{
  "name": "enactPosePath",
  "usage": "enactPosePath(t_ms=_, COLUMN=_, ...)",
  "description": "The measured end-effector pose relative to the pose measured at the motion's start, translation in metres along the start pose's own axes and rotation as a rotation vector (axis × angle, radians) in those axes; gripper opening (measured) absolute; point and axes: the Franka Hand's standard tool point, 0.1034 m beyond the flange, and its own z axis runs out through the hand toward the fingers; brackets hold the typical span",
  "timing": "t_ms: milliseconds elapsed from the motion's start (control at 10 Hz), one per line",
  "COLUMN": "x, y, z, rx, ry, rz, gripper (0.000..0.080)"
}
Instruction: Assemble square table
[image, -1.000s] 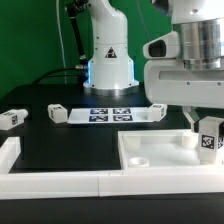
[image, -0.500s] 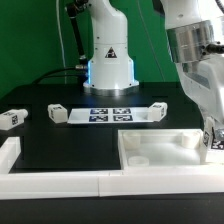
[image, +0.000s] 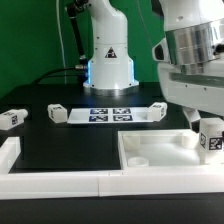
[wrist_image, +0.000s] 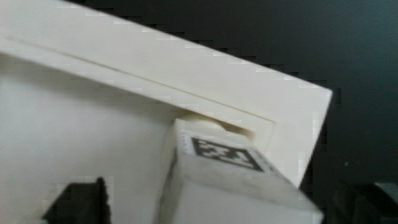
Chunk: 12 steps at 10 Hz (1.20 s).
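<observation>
The square table's white slab (image: 160, 150) lies at the exterior view's lower right, rim up. One white tagged leg (image: 210, 138) stands upright at its near right corner. My gripper (image: 203, 120) hangs just above that leg, open. In the wrist view the leg (wrist_image: 222, 155) rises from the slab's corner (wrist_image: 107, 100) between my jaws, and a dark finger (wrist_image: 75, 200) stands clear of its side with a gap. Loose legs lie on the black table: one at the far left (image: 12, 118) and one at either end of the marker board (image: 57, 113) (image: 155, 110).
The marker board (image: 110, 113) lies flat in the middle, in front of the arm's base (image: 108, 65). White border rails run along the front (image: 60, 181) and the exterior view's left edge (image: 8, 150).
My jaws have opened off the leg and the wrist has turned back above it. The leg stays standing at the slab's corner.
</observation>
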Motion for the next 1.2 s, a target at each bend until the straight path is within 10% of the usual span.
enactPosePath(t_ms=400, x=0.0014, y=-0.0007, z=-0.0005, rx=0.000, ry=0.002, rz=-0.292, gripper=0.0649)
enactPosePath(t_ms=700, x=0.0030, y=-0.0040, z=-0.0043, rx=-0.051, ry=0.027, rz=-0.722, gripper=0.0649)
enactPosePath(t_ms=900, x=0.0036, y=-0.0037, z=-0.0044, rx=-0.050, ry=0.028, rz=-0.677, gripper=0.0536)
enactPosePath(t_ms=1000, x=0.0042, y=-0.0029, z=-0.0041, rx=-0.051, ry=0.030, rz=-0.617, gripper=0.0346)
enactPosePath(t_ms=1200, x=0.0065, y=-0.0006, z=-0.0037, rx=-0.052, ry=0.034, rz=-0.474, gripper=0.0294)
